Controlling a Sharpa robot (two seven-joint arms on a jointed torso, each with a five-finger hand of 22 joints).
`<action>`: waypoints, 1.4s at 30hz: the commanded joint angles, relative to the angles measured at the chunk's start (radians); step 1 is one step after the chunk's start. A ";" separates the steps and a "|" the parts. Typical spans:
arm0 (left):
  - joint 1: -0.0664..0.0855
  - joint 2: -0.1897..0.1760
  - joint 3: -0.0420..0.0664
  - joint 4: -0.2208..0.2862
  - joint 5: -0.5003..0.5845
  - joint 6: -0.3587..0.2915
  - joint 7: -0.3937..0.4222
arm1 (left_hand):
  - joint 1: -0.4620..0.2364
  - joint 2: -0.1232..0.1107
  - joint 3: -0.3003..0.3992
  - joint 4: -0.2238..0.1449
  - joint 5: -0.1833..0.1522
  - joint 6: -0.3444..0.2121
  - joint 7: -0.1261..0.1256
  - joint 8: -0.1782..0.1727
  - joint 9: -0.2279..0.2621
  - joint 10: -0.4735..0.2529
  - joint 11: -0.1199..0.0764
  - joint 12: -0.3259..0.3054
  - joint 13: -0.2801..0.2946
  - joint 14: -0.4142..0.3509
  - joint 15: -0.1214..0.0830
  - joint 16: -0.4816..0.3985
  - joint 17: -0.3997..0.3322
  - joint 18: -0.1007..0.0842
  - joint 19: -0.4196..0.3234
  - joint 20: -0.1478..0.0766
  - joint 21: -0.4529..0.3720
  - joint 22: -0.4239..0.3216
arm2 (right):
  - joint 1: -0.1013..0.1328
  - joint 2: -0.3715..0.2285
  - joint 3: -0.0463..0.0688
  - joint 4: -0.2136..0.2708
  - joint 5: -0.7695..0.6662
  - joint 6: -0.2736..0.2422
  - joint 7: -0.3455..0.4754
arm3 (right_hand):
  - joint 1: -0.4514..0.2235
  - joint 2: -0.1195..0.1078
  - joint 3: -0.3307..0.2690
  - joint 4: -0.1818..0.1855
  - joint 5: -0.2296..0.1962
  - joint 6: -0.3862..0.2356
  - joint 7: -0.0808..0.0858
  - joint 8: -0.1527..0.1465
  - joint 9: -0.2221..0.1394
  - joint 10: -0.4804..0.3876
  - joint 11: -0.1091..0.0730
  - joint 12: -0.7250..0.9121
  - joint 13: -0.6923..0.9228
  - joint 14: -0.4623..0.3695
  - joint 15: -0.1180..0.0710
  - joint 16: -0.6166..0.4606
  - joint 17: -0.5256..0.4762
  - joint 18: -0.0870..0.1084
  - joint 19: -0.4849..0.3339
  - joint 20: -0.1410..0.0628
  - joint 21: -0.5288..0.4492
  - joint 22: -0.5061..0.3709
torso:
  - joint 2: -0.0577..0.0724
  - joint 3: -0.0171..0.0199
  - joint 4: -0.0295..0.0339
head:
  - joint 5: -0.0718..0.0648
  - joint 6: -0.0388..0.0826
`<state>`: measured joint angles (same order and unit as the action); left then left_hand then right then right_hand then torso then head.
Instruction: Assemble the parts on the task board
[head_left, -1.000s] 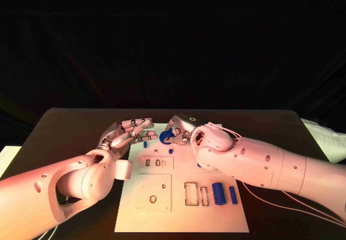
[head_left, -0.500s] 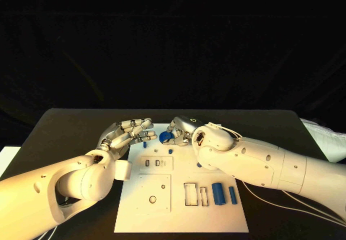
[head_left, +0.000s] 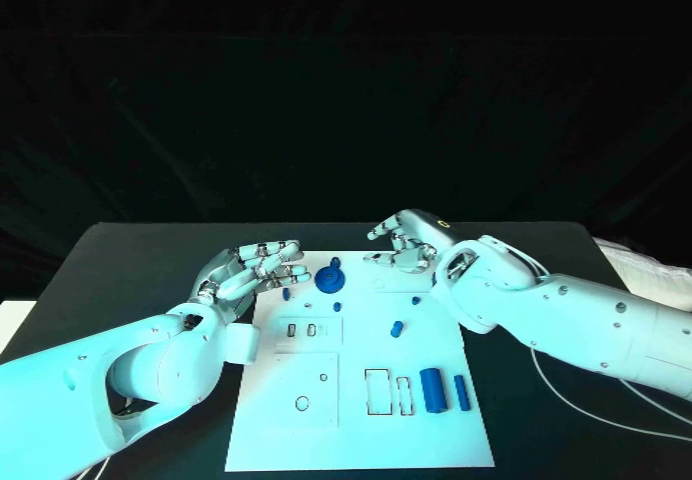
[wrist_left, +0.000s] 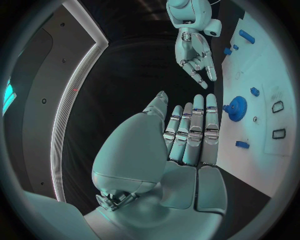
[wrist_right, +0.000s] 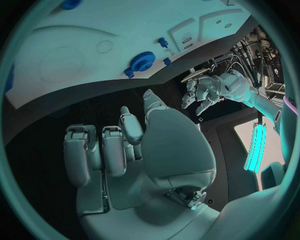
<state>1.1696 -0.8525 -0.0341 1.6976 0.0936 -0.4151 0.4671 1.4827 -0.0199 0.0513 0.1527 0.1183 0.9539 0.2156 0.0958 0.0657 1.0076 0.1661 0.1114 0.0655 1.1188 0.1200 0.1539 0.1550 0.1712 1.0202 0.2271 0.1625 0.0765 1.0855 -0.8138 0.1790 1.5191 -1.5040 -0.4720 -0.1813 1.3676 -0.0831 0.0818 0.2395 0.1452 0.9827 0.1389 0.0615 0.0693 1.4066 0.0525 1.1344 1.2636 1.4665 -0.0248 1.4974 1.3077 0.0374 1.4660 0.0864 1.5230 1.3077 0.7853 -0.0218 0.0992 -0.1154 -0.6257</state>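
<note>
Left robot hand (head_left: 257, 268): empty, fingers straight and spread, hovering at the board's left edge.
Right robot hand (head_left: 407, 240): empty, fingers loosely apart, over the far right corner.
Gear (head_left: 332, 282): seated on the board (head_left: 433, 445) (apparently placed), between both hands.
Bars (head_left: 434, 389): loose near the front slots, awaiting fitting.

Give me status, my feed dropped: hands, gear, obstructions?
Left hand open, beside board. Right hand open, at far edge. Blue gear on task board, unheld. Nothing blocking.
</note>
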 joint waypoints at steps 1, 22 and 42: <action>0.001 0.003 0.001 -0.002 0.001 0.022 0.005 | 0.005 0.008 0.002 -0.006 -0.005 0.006 0.001 -0.005 -0.001 0.005 0.002 -0.004 -0.001 0.005 -0.001 -0.005 0.001 0.011 0.006 0.000 -0.004 -0.001 | -0.002 -0.046 0.003 0.006 0.158 0.021 0.176 | 0.027 0.006 0.006 -0.019 0.001 0.012 0.000 0.005 0.001 0.013 -0.003 0.014 0.007 0.075 0.002 0.009 0.106 -0.016 0.048 0.001 0.010 0.169 | -0.006 0.0021 -0.0133 | -0.002 0.001; -0.002 0.009 0.000 -0.024 0.001 0.030 0.006 | 0.005 0.009 0.001 -0.006 -0.005 0.006 0.001 -0.006 -0.001 0.004 0.002 -0.005 -0.002 0.005 -0.001 -0.006 0.002 0.011 0.006 0.000 -0.005 -0.001 | -0.089 -0.195 0.009 -0.078 0.200 0.114 0.275 | 0.080 -0.019 -0.002 -0.074 0.007 0.013 0.000 0.002 -0.001 0.009 -0.004 0.002 0.003 0.075 0.001 0.012 0.112 -0.019 0.057 -0.001 0.016 0.183 | -0.008 0.0117 -0.0330 | 0.000 0.001; -0.003 0.015 0.000 -0.030 0.001 0.035 0.002 | 0.004 0.010 0.001 -0.008 -0.005 0.006 0.001 -0.007 -0.001 0.004 0.002 -0.006 -0.002 0.006 -0.001 -0.008 0.002 0.011 0.007 0.000 -0.007 -0.002 | -0.097 -0.142 0.009 -0.142 0.181 0.115 0.234 | 0.104 0.021 0.025 -0.096 -0.036 0.034 0.000 0.007 0.001 0.013 -0.006 0.007 0.009 0.076 0.000 0.013 0.118 -0.019 0.057 -0.002 0.016 0.183 | -0.009 0.0093 -0.0323 | 0.002 -0.008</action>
<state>1.1664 -0.8401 -0.0347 1.6666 0.0938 -0.4027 0.4655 1.4868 -0.0158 0.0513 0.1527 0.1183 0.9539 0.2156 0.0958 0.0658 1.0076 0.1661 0.1114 0.0656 1.1188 0.1200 0.1499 0.1562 0.1713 1.0202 0.2271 0.1626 0.0755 0.9906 -0.9586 0.1875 1.3781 -1.3103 -0.3687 0.0604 1.4601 -0.0801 0.1060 0.1463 0.1133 1.0101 0.1403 0.0620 0.0694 1.4109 0.0510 1.1404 1.2757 1.4666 -0.0243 1.5069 1.3080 0.0293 1.4660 0.0863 1.5338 1.3073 0.7771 -0.0117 0.0668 -0.1133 -0.6328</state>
